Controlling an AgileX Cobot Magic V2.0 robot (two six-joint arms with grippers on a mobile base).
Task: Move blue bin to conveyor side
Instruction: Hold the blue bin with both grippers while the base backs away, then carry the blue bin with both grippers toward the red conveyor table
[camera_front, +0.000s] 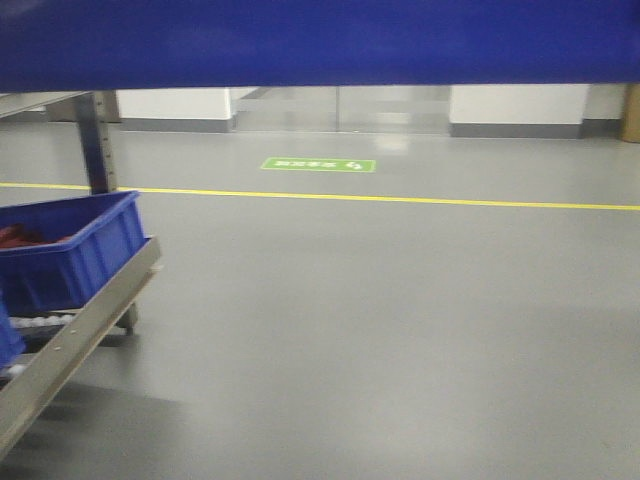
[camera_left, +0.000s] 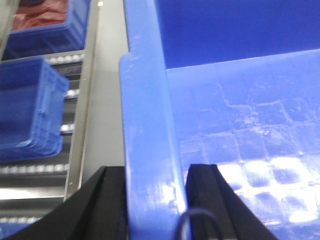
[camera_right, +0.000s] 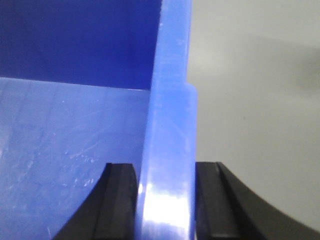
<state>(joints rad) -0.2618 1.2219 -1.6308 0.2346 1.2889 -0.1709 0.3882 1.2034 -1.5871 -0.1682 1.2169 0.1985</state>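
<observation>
1. Front view: the bin (camera_front: 320, 40) shows only as a blurred royal-blue band across the top edge. Its outline is cut off on three sides, and it hides the upper part of the far wall.
2. Wrist views: each gripper shows only its black fingers (camera_left: 107, 205). The arms are out of frame.
3. The left gripper (camera_left: 157, 205) straddles the bin's left wall, jaws clamped on it, one finger outside and one inside.
4. The right gripper (camera_right: 165, 202) is clenched on the opposite wall in the same way.
5. The bin hangs between the two grippers, high before the front camera. The floor (camera_front: 380, 320) lies off its right wall and the rack's rail (camera_front: 75, 340) is near its left.
6. The bin's inner floor is glossy and scuffed, with a faint grid of squares catching glare. The rim is thick and smooth.
7. A crate (camera_front: 70, 250) with close ribs sits on white rollers (camera_front: 40, 322) behind the rail. It holds something red (camera_front: 20, 237), too blurred to name.
8. The rail is dull metal, and a perforated post (camera_front: 97, 140) stands behind the crate.
9. The floor is smooth grey and crossed by a yellow line (camera_front: 400, 199). The text on the green sign (camera_front: 318, 164) beyond it is unreadable.
</observation>
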